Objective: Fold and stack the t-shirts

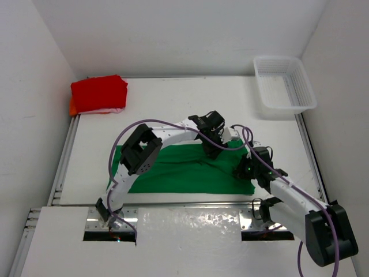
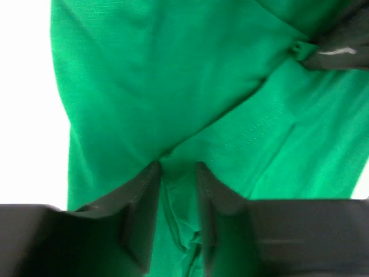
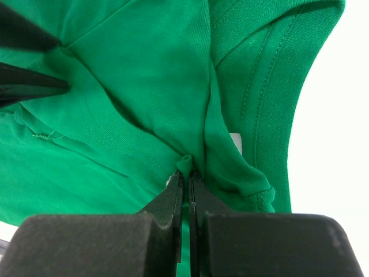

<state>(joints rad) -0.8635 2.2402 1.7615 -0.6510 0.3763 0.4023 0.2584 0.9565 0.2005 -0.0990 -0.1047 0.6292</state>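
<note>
Red cloth first: a folded red t-shirt (image 1: 99,92) lies on an orange t-shirt (image 1: 73,107), well behind and left of the green t-shirt (image 1: 179,170). The green t-shirt is spread mid-table, rumpled toward its right end. There the left gripper (image 2: 177,173) stands narrow, its fingers still apart over the green cloth. Just right of it the right gripper (image 3: 185,176) is clamped on the shirt beside the collar, where a white tag (image 3: 235,142) shows no legible writing. A white mesh basket (image 1: 285,108) sits behind and to the right.

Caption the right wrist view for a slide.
Right fingers pinch a fold of the green shirt beside its collar.
</note>
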